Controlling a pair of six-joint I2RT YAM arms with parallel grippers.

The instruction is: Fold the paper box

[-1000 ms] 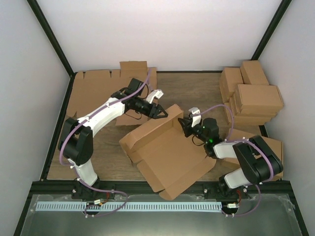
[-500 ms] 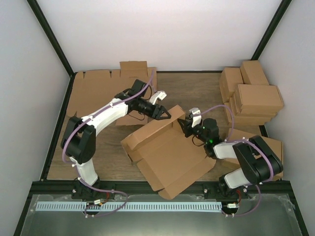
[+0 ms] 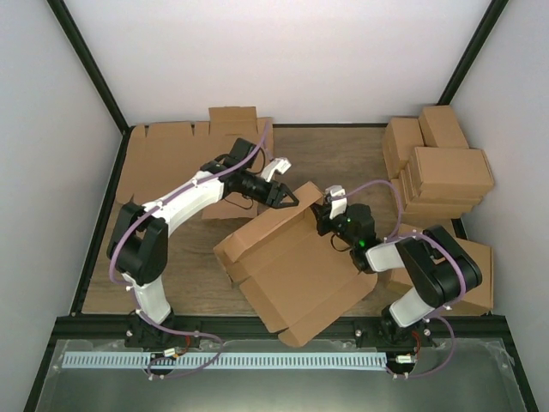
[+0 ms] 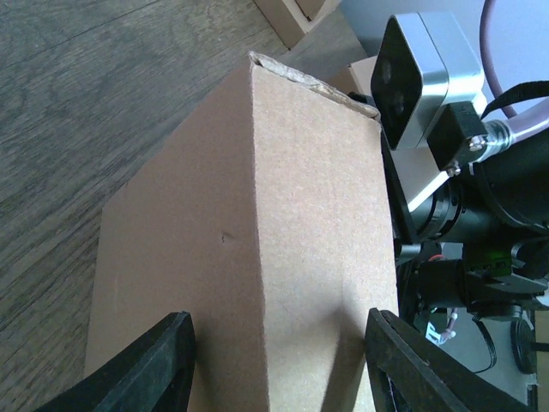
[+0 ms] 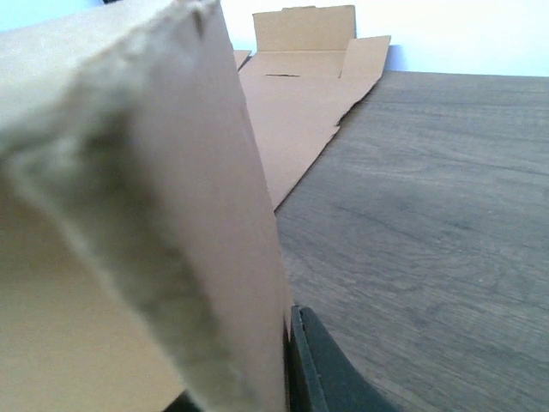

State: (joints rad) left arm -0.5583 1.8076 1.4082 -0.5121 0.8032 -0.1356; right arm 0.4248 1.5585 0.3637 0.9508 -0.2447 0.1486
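The paper box (image 3: 292, 275), brown corrugated cardboard, lies partly folded at the table's middle, its far wall raised. My left gripper (image 3: 288, 199) is open at that wall's far end. In the left wrist view the wall (image 4: 283, 215) fills the gap between the two black fingers (image 4: 159, 365). My right gripper (image 3: 324, 220) is shut on the wall's right end. In the right wrist view one dark finger (image 5: 316, 369) presses against the cardboard (image 5: 197, 215); the other finger is hidden behind it. The right wrist's camera housing (image 4: 420, 77) sits just beyond the wall.
Flat die-cut cardboard sheets (image 3: 167, 159) lie at the back left, also seen in the right wrist view (image 5: 300, 77). An upright flap (image 3: 233, 120) stands at their back. Several brown cartons (image 3: 437, 167) are stacked at the right wall. More cardboard (image 3: 476, 257) lies under the right arm.
The left gripper moved right and closer to the far wall. The right gripper moved in and closed on the wall's right end; the box shifted slightly.
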